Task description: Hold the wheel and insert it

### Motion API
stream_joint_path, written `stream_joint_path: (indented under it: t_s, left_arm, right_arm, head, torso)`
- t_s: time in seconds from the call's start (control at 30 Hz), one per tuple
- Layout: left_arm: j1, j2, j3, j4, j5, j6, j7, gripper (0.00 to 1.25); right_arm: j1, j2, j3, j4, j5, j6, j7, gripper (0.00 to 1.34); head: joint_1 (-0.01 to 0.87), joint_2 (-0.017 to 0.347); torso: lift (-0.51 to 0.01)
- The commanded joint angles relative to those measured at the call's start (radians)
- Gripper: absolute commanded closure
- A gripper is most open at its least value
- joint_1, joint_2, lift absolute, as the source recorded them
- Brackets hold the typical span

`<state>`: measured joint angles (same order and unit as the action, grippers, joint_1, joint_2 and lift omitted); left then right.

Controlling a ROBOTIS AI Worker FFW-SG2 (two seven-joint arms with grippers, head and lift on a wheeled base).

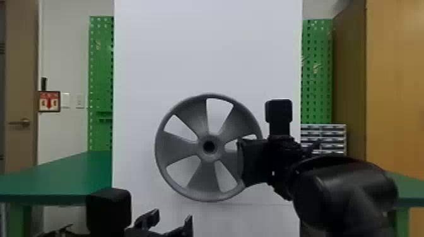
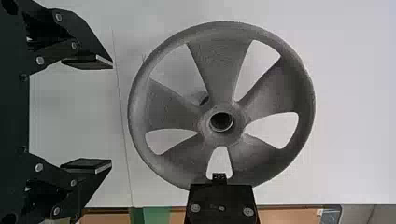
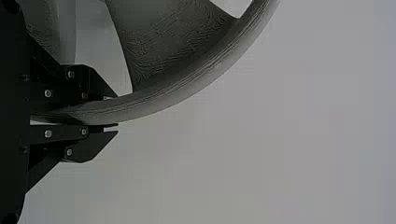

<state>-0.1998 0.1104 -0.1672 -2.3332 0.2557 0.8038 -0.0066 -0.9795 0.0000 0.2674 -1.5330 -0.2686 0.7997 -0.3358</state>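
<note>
Nearest my remote station, low in the head view, the black, two-fingered left gripper (image 1: 172,217) hangs with its flat fingers spread wide and nothing between them. Just beyond, the matching black right gripper (image 3: 116,112) is closed on the rim (image 3: 187,91) of a matte gray, five-spoked wheel (image 1: 181,144), one finger on either side, gripping it at the robot's right-hand edge. I have the wheel upright with its face toward the head camera, so its axle line, I judge, runs away from me toward the smooth white upright panel (image 1: 208,47) behind.

The next move turns on that line. The round gray hub (image 2: 205,128) with its dark open bore (image 2: 221,122) sits well to the left of my right gripper, so any twist at the rim would likely swing the center off course. Beyond it, through a gap between two spokes in the left wrist view, shows what looks like a small gray stub with a dark end (image 2: 203,99), beside the hub from that angle. If that is the mount, bore and stub must line up before I push straight in; I cannot tell the depth left between them.
</note>
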Motion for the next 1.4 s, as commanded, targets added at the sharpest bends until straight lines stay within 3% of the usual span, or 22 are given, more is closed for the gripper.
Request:
stream_joint_path:
  t_s: [0.0, 0.3, 0.63, 1.0, 1.37]
  left_arm:
    - [-0.001, 0.000, 0.000, 0.000, 0.002, 0.000, 0.000, 0.49]
    - [-0.003, 0.000, -0.002, 0.003, 0.005, 0.000, 0.000, 0.49]
    - [-0.004, 0.002, -0.002, 0.005, 0.008, 0.000, -0.001, 0.50]
    - [-0.009, 0.002, -0.008, 0.006, 0.007, 0.000, -0.001, 0.49]
    - [-0.007, 0.003, -0.003, 0.006, 0.008, 0.000, 0.000, 0.49]
  right_arm:
    - [-0.002, 0.001, 0.001, 0.022, 0.003, -0.019, 0.000, 1.18]
    - [-0.011, 0.001, 0.006, 0.048, -0.006, -0.017, -0.008, 1.18]
    - [-0.008, 0.001, 0.018, 0.048, -0.034, -0.019, -0.098, 1.18]
    - [-0.016, 0.001, 0.019, 0.071, -0.011, -0.028, -0.108, 1.18]
    - [0.004, 0.001, 0.069, 0.056, -0.080, -0.053, -0.166, 1.19]
  head:
    - [0.000, 0.055]
    - [0.000, 0.055]
    - [0.000, 0.055]
    - [0.000, 0.055]
    - [0.000, 0.055]
  torso:
    - [-0.485]
    - [-0.485]
    - [-0.485]
    - [-0.485]
    - [-0.485]
